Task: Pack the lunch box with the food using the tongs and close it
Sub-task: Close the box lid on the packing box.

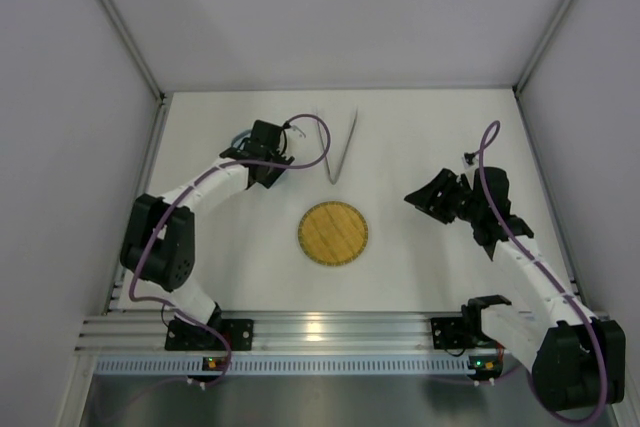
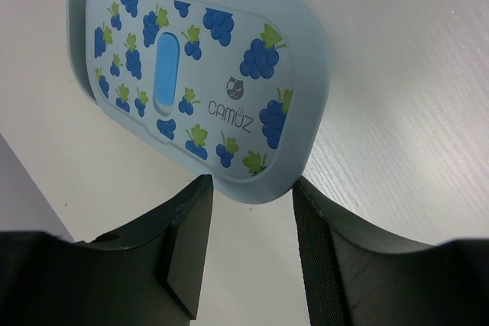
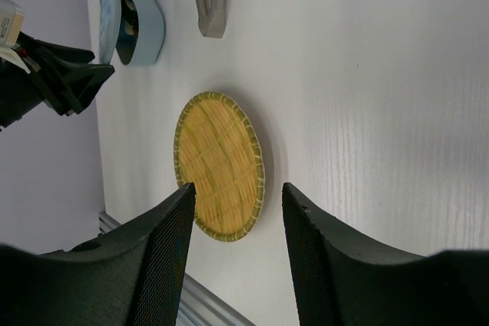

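Note:
The light-blue lunch box (image 3: pixel 147 20) stands at the back left, mostly hidden under my left arm in the top view (image 1: pixel 237 137). Food pieces (image 3: pixel 130 17) show inside it. Its grape-patterned lid (image 2: pixel 199 82) is tilted up over the box. The lid's near rounded end sits between the fingertips of my left gripper (image 2: pixel 252 185), which touch it on both sides. The silver tongs (image 1: pixel 340 152) lie free on the table beside the box. My right gripper (image 3: pixel 238 188) hovers open and empty to the right of the plate (image 1: pixel 415 197).
A round yellow woven plate (image 1: pixel 333 233) lies bare at the table's middle. White walls enclose the table on three sides, and a metal rail (image 1: pixel 330 327) runs along the near edge.

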`<state>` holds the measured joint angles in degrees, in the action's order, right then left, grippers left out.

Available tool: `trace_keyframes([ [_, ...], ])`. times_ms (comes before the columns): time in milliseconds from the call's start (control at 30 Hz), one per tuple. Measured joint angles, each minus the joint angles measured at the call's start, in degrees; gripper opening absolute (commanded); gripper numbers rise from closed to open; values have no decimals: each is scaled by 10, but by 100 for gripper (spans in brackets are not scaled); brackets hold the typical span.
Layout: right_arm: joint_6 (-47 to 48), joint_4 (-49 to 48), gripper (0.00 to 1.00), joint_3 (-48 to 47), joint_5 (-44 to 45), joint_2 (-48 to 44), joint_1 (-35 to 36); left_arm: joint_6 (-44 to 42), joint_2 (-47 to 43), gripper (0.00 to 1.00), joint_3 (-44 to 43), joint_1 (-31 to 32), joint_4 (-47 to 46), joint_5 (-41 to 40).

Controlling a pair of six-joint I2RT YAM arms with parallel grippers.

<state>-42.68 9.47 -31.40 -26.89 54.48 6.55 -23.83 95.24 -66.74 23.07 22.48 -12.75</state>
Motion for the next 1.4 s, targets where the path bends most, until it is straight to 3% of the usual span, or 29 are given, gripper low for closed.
trace_keyframes([
  [1400,15,0,49,8,-10,10,0,64,81,51,-95,0,94,-28],
])
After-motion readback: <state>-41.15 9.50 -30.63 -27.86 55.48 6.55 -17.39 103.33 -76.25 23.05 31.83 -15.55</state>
